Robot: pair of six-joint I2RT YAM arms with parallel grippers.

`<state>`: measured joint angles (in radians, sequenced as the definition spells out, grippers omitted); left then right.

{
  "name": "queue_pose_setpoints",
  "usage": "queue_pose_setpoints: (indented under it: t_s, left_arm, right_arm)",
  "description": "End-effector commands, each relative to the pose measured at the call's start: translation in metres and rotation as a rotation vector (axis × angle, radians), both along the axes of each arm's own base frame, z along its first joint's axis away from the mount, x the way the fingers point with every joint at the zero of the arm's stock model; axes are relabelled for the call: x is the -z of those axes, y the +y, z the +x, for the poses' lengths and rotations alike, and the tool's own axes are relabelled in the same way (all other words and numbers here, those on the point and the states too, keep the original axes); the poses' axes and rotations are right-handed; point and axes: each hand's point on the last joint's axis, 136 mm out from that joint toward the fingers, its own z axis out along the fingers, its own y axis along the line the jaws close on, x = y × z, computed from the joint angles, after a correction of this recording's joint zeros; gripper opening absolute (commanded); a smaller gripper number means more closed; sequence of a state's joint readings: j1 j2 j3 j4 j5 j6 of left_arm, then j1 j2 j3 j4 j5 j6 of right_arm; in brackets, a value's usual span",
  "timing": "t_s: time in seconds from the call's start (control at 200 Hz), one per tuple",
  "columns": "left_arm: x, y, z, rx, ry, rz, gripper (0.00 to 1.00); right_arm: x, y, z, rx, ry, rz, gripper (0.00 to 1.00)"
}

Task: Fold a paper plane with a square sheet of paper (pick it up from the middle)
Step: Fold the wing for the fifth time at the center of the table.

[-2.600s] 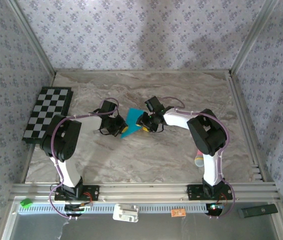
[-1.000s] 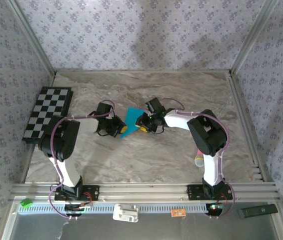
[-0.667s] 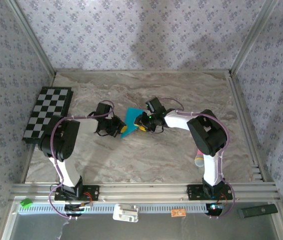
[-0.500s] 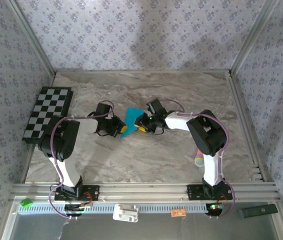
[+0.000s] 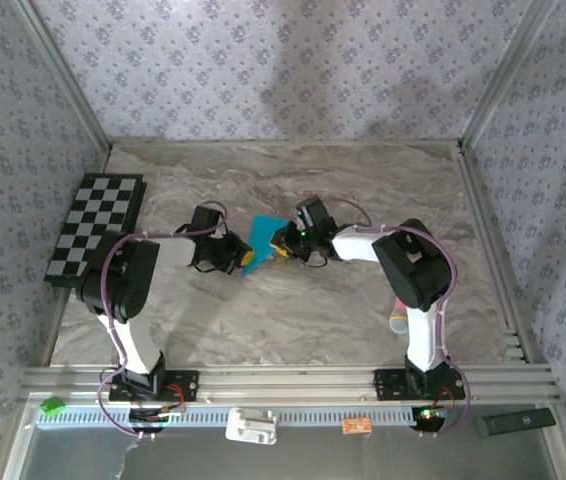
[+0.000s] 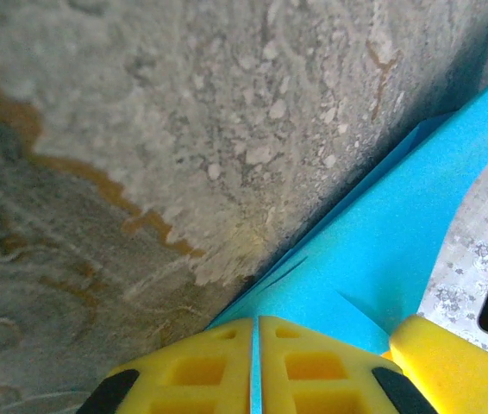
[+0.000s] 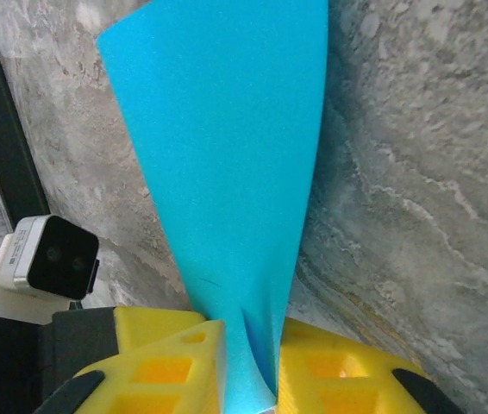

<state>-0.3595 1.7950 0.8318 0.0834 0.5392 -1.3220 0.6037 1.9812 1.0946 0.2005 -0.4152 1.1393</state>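
Note:
The square sheet of paper (image 5: pixel 261 238), teal-blue and folded into a narrow creased shape, stands on edge near the middle of the table between both grippers. My left gripper (image 5: pixel 235 256) is shut on its lower left edge; in the left wrist view the yellow fingertips (image 6: pixel 309 366) meet on the thin paper (image 6: pixel 382 241). My right gripper (image 5: pixel 285 243) holds the paper's other side. In the right wrist view the paper (image 7: pixel 227 138) fans out away from the right gripper (image 7: pixel 251 332), bunched between both yellow pads and touching each.
A black-and-white checkered board (image 5: pixel 93 225) lies at the table's left edge. A pink stick (image 5: pixel 399 315) rests beside the right arm's base. The left wrist's white camera (image 7: pixel 46 254) sits close to the right fingers. Marble tabletop (image 5: pixel 293 310) lies bare in front.
The right gripper's jaws have narrowed onto the paper, and its wrist has shifted slightly. The left gripper keeps its hold and place.

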Motion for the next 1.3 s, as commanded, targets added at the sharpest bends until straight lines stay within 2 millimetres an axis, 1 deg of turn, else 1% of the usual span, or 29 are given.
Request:
queue_pose_setpoints:
  t_s: [0.0, 0.165, 0.26, 0.37, 0.43, 0.505, 0.6, 0.66, 0.805, 0.87, 0.945, 1.079, 1.119, 1.224, 1.294]
  left_arm:
    - [0.020, 0.011, -0.012, -0.020, 0.070, 0.046, 0.11]
    - [0.010, 0.009, -0.004, 0.003, 0.029, 0.047, 0.12]
    - [0.000, 0.009, 0.004, 0.023, -0.015, 0.057, 0.13]
    - [-0.015, 0.009, 0.012, 0.059, -0.088, 0.080, 0.18]
    - [-0.024, 0.010, 0.015, 0.093, -0.129, 0.110, 0.24]
    - [-0.034, 0.011, 0.017, 0.145, -0.184, 0.149, 0.36]
    - [-0.045, 0.015, 0.017, 0.216, -0.247, 0.228, 0.46]
    - [-0.054, 0.015, 0.017, 0.268, -0.300, 0.288, 0.52]
    - [-0.072, 0.007, 0.015, 0.423, -0.466, 0.460, 0.71]
    - [-0.077, -0.001, 0.012, 0.497, -0.542, 0.528, 0.79]
    - [-0.078, -0.009, 0.009, 0.568, -0.607, 0.599, 0.86]
    - [-0.075, -0.021, 0.005, 0.658, -0.674, 0.700, 0.94]
    - [-0.073, -0.024, 0.003, 0.688, -0.688, 0.724, 0.99]
    - [-0.068, -0.036, -0.001, 0.769, -0.739, 0.788, 0.99]
    - [-0.066, -0.045, -0.003, 0.834, -0.781, 0.826, 0.93]
  right_arm:
    - [0.011, -0.003, 0.003, 0.027, 0.030, -0.014, 0.17]
    - [0.012, -0.011, 0.003, 0.042, 0.050, -0.043, 0.09]
    - [0.007, -0.017, 0.005, 0.052, 0.037, -0.060, 0.06]
    - [-0.005, -0.027, 0.007, 0.064, 0.003, -0.087, 0.04]
    - [-0.011, -0.033, 0.008, 0.073, -0.014, -0.102, 0.04]
    - [-0.019, -0.042, 0.009, 0.083, -0.031, -0.120, 0.04]
    - [-0.025, -0.052, 0.009, 0.096, -0.036, -0.141, 0.04]
    - [-0.025, -0.057, 0.008, 0.103, -0.025, -0.151, 0.04]
    - [-0.027, -0.063, 0.006, 0.130, 0.014, -0.160, 0.03]
    - [-0.029, -0.066, 0.006, 0.151, 0.027, -0.154, 0.04]
    - [-0.031, -0.068, 0.007, 0.167, 0.038, -0.143, 0.04]
    - [-0.035, -0.070, 0.008, 0.185, 0.059, -0.121, 0.04]
    - [-0.036, -0.070, 0.007, 0.188, 0.066, -0.116, 0.04]
    - [-0.038, -0.071, 0.008, 0.191, 0.083, -0.100, 0.04]
    - [-0.038, -0.071, 0.007, 0.192, 0.095, -0.095, 0.04]
